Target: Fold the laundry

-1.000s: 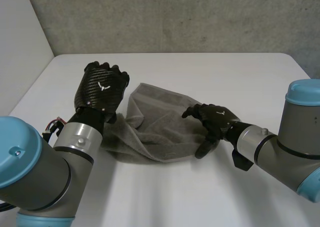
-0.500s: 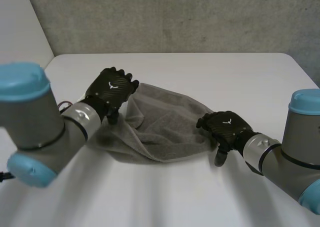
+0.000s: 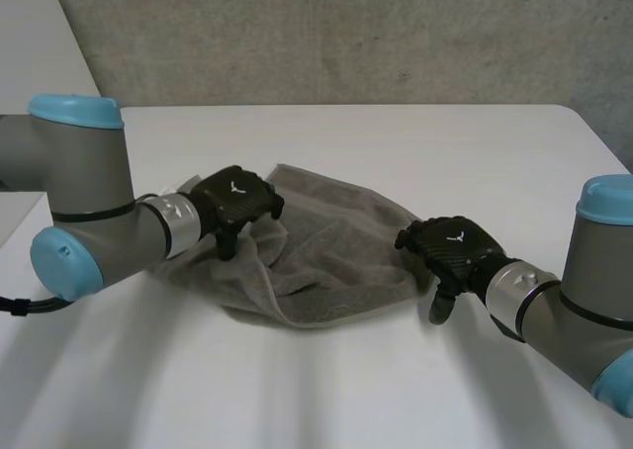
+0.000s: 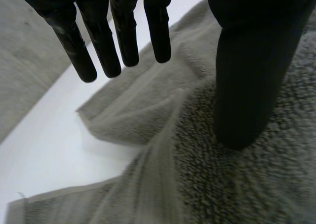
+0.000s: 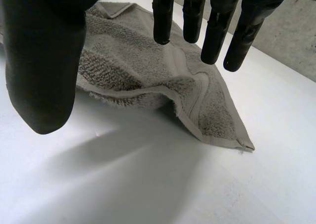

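White surface (image 3: 415,142) carries a crumpled grey towel (image 3: 331,256) near its middle. Left hand (image 3: 235,198) sits over the towel's left part, fingers straight, thumb tip on the cloth. Right hand (image 3: 453,249) is beside the towel's right corner, fingers straight, holding nothing.

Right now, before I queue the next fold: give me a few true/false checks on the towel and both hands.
1. The towel lies flat and fully spread out. False: it is rumpled, with folds and overlapping layers.
2. The left hand is over the towel's left part, fingers straight. True.
3. The right hand is clenched round a towel corner. False: its fingers are straight and hold nothing, and it sits beside the towel's right edge.
4. The towel rests on a white table. True.
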